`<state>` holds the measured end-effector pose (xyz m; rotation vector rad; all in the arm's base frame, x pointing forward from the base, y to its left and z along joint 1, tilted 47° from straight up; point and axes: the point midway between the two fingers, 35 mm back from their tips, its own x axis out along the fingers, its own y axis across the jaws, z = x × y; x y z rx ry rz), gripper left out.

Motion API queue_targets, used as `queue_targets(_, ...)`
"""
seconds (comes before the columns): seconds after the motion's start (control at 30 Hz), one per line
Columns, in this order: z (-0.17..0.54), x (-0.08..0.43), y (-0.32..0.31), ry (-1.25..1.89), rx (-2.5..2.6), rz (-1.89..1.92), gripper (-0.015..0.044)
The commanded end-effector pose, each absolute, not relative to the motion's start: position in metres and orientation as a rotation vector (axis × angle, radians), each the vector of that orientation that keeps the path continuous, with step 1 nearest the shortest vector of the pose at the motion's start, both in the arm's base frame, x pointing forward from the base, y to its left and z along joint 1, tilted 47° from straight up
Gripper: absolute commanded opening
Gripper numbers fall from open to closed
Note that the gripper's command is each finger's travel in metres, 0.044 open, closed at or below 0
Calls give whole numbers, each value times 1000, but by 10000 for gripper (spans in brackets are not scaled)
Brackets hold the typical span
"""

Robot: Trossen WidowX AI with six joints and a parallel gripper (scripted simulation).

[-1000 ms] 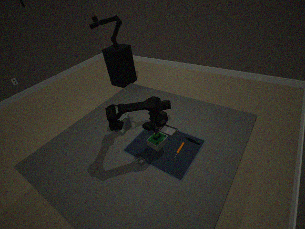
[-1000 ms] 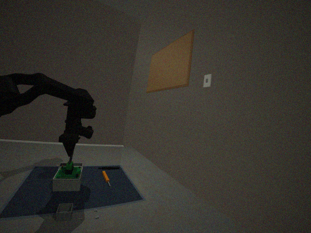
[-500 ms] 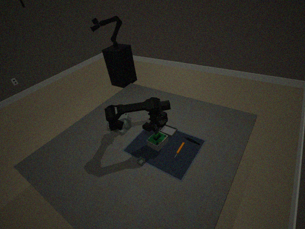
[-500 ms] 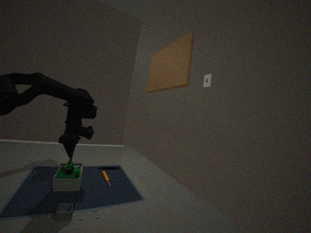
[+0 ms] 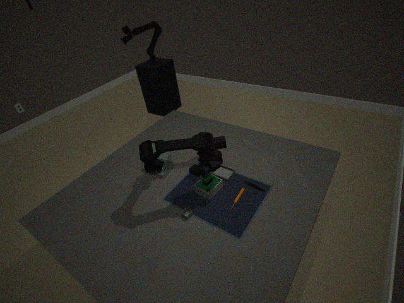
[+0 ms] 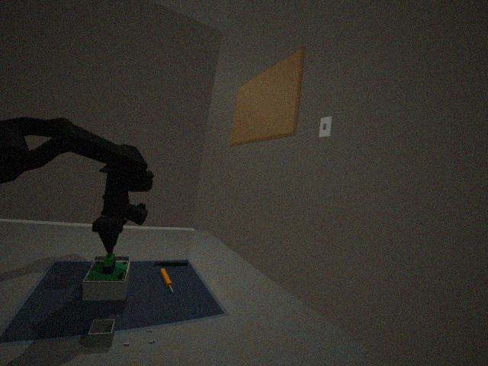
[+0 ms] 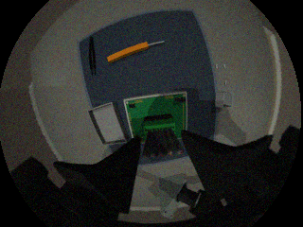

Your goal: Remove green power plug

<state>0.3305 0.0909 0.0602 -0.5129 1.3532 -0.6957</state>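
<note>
My jaws stand parted, released, around the top of the green plug, which sits in its socket on the circuit board. I expect it to be light and stiff, its smooth sides perhaps slippery. I'd grip both sides low and squarely, then rock gently, sparing the likely fragile board.

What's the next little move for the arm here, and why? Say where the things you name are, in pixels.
I'd probably ease the jaws down a touch around the green plug (image 5: 207, 178) (image 6: 109, 261) (image 7: 159, 125), then close them to start rocking it. The wrist view shows the jaws parted, wider than the plug, which sits in its black socket (image 6: 108, 270) (image 7: 158, 117) rather than in the grey tray (image 5: 223, 172) (image 7: 108, 123).
</note>
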Motion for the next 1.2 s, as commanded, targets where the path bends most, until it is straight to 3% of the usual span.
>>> queue_targets(0.0,55,331,85,1352,-522,-695,249)
queue_targets(0.13,55,331,85,1352,-522,-695,249)
queue_targets(0.47,55,331,85,1352,-522,-695,0)
queue_targets(1.17,67,330,107,1336,-583,-765,0)
